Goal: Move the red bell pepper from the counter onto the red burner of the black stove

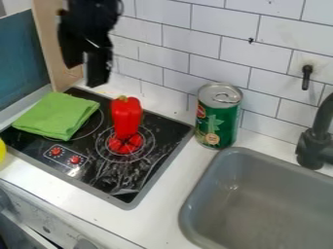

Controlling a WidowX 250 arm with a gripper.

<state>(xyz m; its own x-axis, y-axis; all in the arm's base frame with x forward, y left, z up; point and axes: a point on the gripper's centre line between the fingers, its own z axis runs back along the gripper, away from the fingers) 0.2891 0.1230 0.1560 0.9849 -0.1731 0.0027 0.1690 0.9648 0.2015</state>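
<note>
Gripper [86,77]: upper left of the camera view, above the back of the black stovetop [107,177]. Jaws spread, with a gap between them; nothing is held. Nearest items are the red bell pepper [127,116] and the folded green cloth [57,115], both apart from the gripper.

Pepper: upright on the stovetop, green stem up, its lower end at the ringed burner marking with the red centre. Cloth: lies flat to the left of the pepper, toward the rear left corner of the stovetop, covering part of a second ring. Two red control markings [56,151] are in front of the cloth. Streaky reflections on the black top.

Surroundings: green can [218,119] stands on the white surface [162,214], right of the stovetop and just behind the grey sink [190,206]. Black faucet [314,143] at the right edge; small black hook [306,78] on the white tiled wall [221,26]. Teal panel [23,58] and light wooden board [57,44] at upper left. Part of a yellow item [2,150] at the left edge.
</note>
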